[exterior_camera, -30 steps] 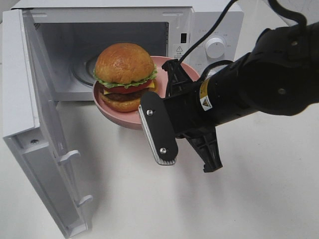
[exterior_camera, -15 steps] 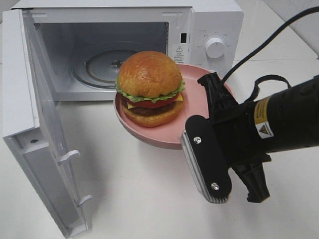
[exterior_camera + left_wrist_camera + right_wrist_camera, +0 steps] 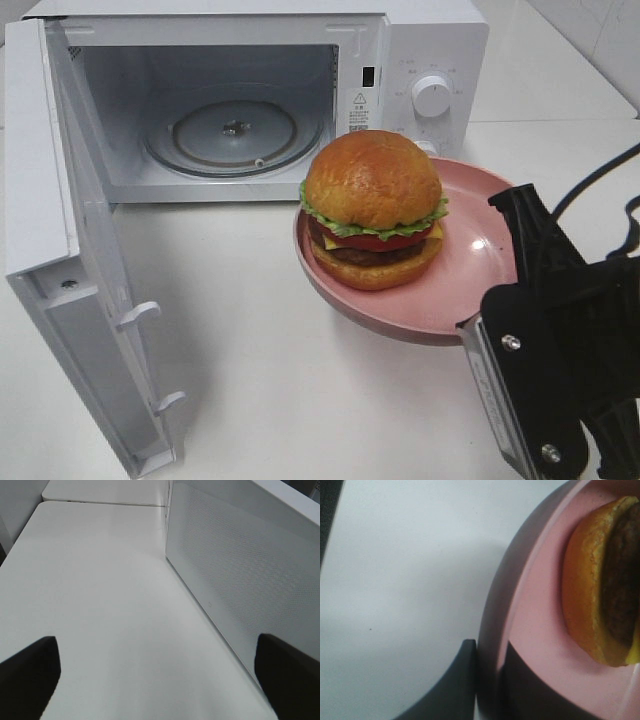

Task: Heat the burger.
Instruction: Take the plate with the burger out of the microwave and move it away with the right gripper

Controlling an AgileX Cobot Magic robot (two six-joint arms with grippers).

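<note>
White tabletop (image 3: 300, 390) fills the scene, with white tiled wall only at the far corner.

On the right side, the right hand (image 3: 487, 685) is clamped narrow on the rim of the pink plate (image 3: 480, 275); in the right wrist view one dark finger (image 3: 455, 690) lies under the rim and the other presses on the inner side. The plate hangs above the tabletop, tilted a little, in front of the microwave's control panel. On the plate sits the burger (image 3: 373, 208), toward the side away from the hand, apart from the fingers.

I judge the burger to be light but not one solid piece: bun, lettuce, tomato and patty are stacked and may slide on each other. The bun looks glossy and soft, so squeezing it directly would be a bad idea. The plate is stiff and smooth, and its rim is the good place to hold. Because the load sits far from the pinch, the plate may turn in the grip, and the burger may slip on the smooth surface if the tilt grows.

Farther out stands the microwave oven (image 3: 430, 40), its door (image 3: 60, 250) swung fully open, the glass turntable (image 3: 232, 130) bare.

The left hand (image 3: 160, 680) stands wide open beside the door, holding nothing.
</note>
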